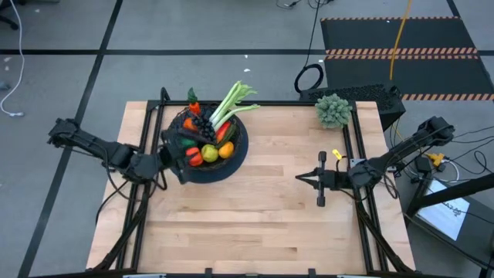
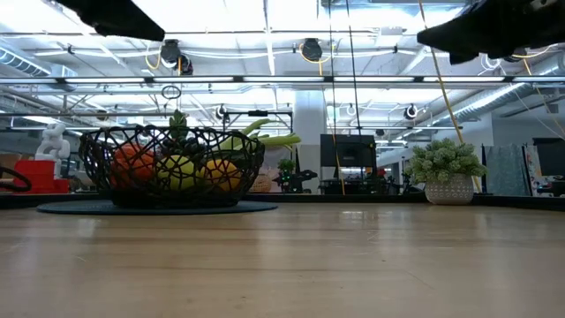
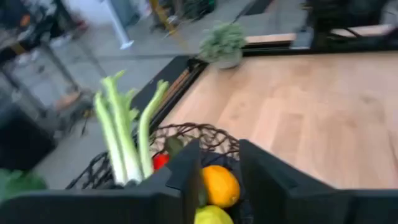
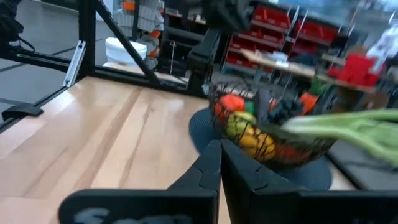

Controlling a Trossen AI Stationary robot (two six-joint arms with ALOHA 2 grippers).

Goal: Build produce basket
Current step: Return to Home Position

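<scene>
The black wire-mesh basket stands on a round dark mat at the table's far left and holds the produce: oranges, a lemon, dark grapes and a carrot. The long pale-green leafy stalk sticks out over the far rim. My left gripper hovers open at the basket's left rim. In its wrist view, an orange and a lemon show through the gap between the fingers. My right gripper is shut above bare table on the right, pointing toward the basket.
A grey-green frilly plant in a pot stands at the table's far right corner. Bare wooden table lies between the basket and my right gripper and along the near side. Black frame rails run along the table's left and right edges.
</scene>
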